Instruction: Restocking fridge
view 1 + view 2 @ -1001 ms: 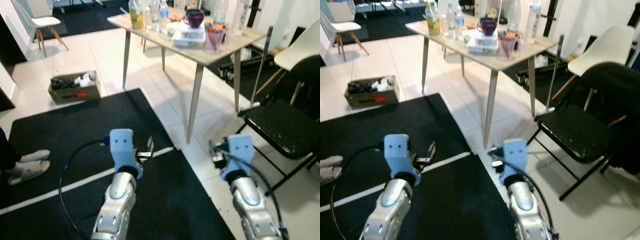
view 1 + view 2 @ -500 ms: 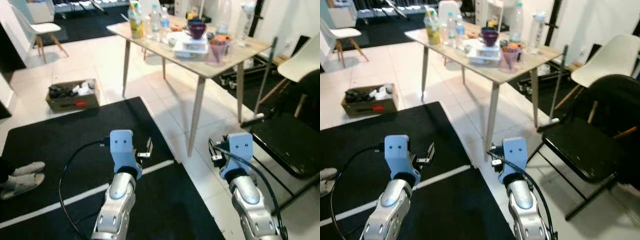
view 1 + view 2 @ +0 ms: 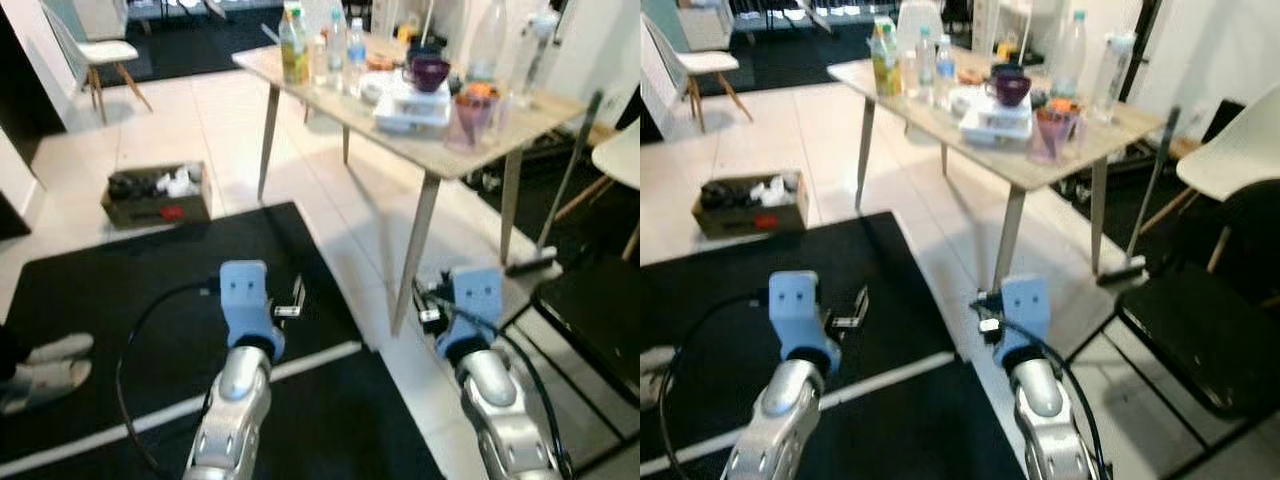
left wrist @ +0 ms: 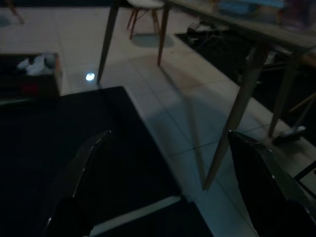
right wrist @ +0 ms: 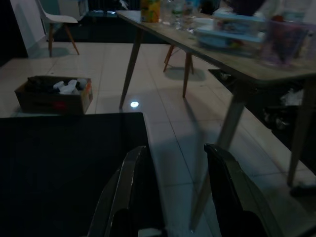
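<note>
While we stand on the black mat [image 3: 120,290], our left gripper [image 4: 168,177] hangs empty with its fingers spread wide, and our right gripper [image 5: 170,187] hangs empty, fingers parted. Ahead, the wooden table [image 3: 420,140] carries bottles [image 3: 335,45] and a juice carton [image 3: 293,35] at its far corner, beside a purple cup [image 3: 430,72].

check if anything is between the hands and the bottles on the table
Nothing blocks them. Both hands, left hand and right hand, are empty and just above table height; bare floor lies before the table with the bottles.
</note>
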`<state>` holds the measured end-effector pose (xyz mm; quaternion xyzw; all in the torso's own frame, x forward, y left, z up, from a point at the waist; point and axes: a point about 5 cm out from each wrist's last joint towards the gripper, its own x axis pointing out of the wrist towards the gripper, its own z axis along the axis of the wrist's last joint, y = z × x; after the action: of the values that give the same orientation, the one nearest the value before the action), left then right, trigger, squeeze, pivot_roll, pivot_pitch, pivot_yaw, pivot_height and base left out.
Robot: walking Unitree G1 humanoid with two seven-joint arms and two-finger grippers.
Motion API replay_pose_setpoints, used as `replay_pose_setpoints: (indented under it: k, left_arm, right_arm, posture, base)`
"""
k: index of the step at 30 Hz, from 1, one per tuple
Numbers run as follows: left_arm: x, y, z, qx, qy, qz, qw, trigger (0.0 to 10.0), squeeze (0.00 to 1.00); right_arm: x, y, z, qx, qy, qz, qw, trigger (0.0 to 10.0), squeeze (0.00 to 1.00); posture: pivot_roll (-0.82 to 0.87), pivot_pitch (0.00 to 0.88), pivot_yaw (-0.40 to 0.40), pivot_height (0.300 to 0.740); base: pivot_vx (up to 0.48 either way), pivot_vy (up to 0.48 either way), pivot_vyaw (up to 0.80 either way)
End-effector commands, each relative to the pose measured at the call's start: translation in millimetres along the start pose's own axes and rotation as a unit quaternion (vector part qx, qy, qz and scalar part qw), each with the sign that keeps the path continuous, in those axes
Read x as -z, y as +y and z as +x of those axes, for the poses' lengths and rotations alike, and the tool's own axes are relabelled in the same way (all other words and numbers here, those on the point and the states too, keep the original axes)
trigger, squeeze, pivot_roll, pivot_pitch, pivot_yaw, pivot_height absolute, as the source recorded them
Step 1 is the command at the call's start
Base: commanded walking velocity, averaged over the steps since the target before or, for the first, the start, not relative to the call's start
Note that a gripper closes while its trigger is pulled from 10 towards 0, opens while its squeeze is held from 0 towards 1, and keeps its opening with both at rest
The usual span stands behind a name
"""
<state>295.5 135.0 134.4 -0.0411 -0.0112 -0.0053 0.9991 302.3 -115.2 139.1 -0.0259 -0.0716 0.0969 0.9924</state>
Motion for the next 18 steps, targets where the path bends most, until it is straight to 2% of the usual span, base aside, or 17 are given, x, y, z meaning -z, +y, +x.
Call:
replay_pose_setpoints:
  k: [1,5,18]
  left_arm:
    - [1.5,0.9,-1.8,-0.002,0.002,0.006,1.000,10.0,0.00]
    - [2.0,0.8,-2.0,-0.002,0.003,0.006,1.000,10.0,0.00]
    - [4.9,1.8,-2.5,-0.001,0.008,0.009,1.000,10.0,0.00]
  right_arm:
    - [1.9,-1.2,-2.1,-0.002,0.004,-0.001,1.000,10.0,0.00]
    - [1.9,-0.9,-2.1,-0.003,0.004,-0.001,1.000,10.0,0.00]
    - [2.3,1.2,-1.4,-0.007,0.003,0.001,1.000,10.0,0.00]
  posture:
    - [-0.12,0.112,0.009,0.740]
    - [-0.12,0.111,0.010,0.740]
    - [-0.11,0.104,0.012,0.740]
  base:
    - [0.379,0.000,0.00]
    - [0.377,0.000,0.00]
    - [0.370,0.000,0.42]
